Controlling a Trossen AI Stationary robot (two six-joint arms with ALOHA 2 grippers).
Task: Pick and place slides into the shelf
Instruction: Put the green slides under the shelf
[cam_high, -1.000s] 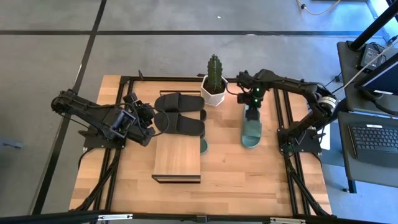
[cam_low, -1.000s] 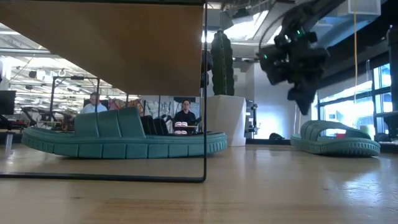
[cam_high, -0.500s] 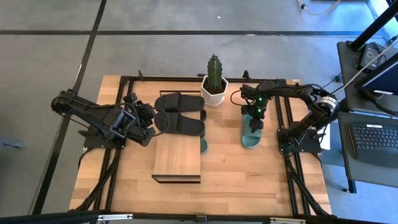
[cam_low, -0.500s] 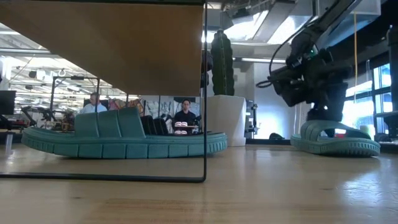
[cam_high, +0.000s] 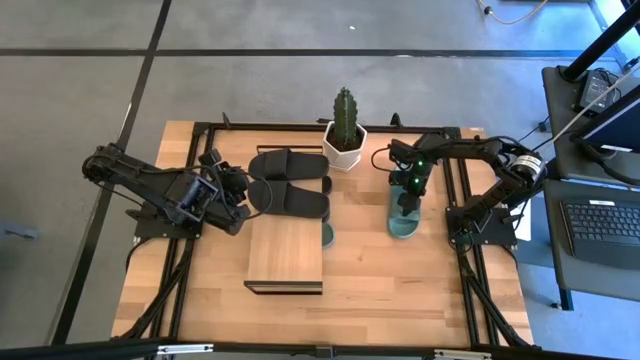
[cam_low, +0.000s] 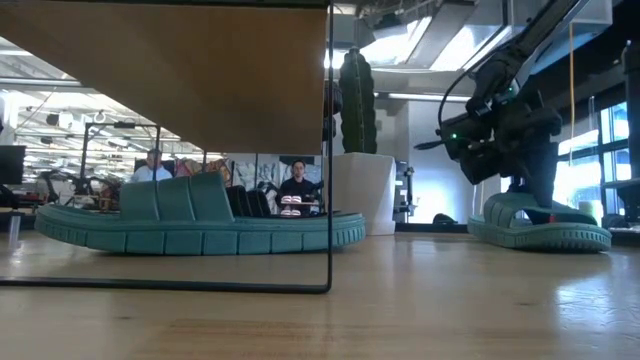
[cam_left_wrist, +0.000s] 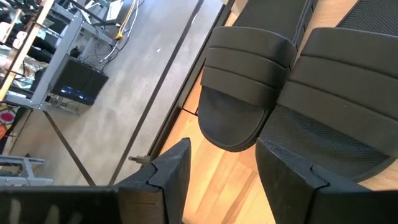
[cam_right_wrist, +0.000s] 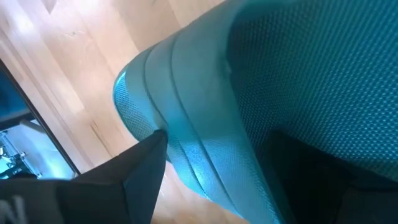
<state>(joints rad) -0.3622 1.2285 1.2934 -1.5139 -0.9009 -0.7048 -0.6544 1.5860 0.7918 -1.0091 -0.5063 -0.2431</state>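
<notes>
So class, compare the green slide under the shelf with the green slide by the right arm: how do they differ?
The green slide under the shelf is already stowed below the shelf; the green slide by the right arm lies on open table. The first is untouched; the second has the right gripper down over its strap, jaws open. The first lies crosswise to the second. Both share colour and ribbed strap.

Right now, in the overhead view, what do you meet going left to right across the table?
Left end effector → pair of black slides → cactus pot → right end effector over the green slide.
</notes>
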